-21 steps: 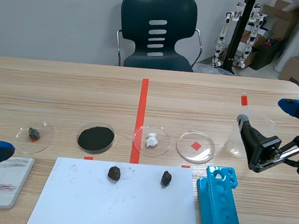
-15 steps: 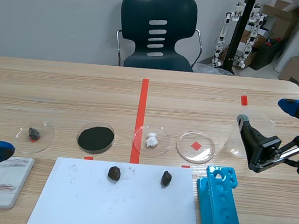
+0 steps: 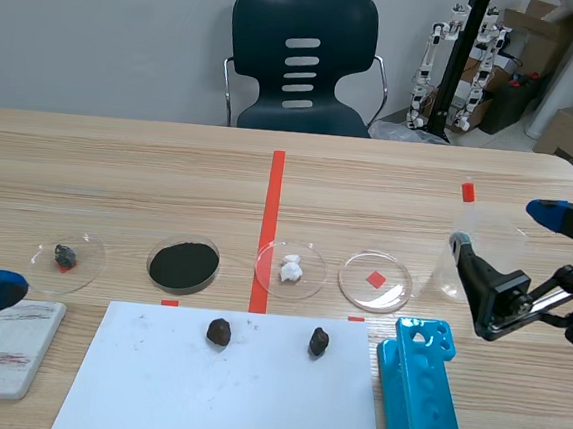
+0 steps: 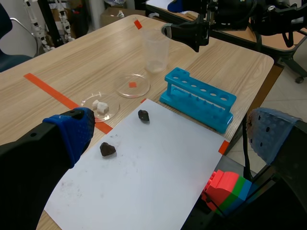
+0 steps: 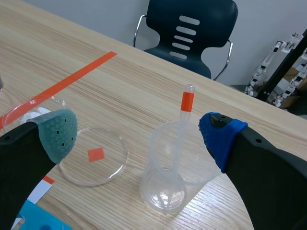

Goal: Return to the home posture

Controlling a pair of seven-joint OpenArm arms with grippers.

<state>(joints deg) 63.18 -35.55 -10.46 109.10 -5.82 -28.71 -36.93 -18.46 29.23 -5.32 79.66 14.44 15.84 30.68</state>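
We record, nearest first:
- Left gripper (image 4: 172,132): raised at the table's left side, just beside a whitish slab (image 3: 9,348). Fingers wide apart, holding nothing.
- White paper sheet (image 3: 221,389), bearing two dark lumps (image 3: 219,331).
- Blue tube rack (image 3: 421,402).
- Right gripper (image 5: 139,136): at the table's right side, fingers spread wide, empty.
- Clear beaker (image 5: 175,167), ahead of the right gripper, with a pipette (image 5: 184,115) standing in it.
- Empty chair (image 3: 302,60), beyond the table.

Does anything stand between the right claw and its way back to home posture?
Nothing visible does. The right claw is open and empty; the clear beaker with its pipette stands ahead of it, so pulling back looks free.
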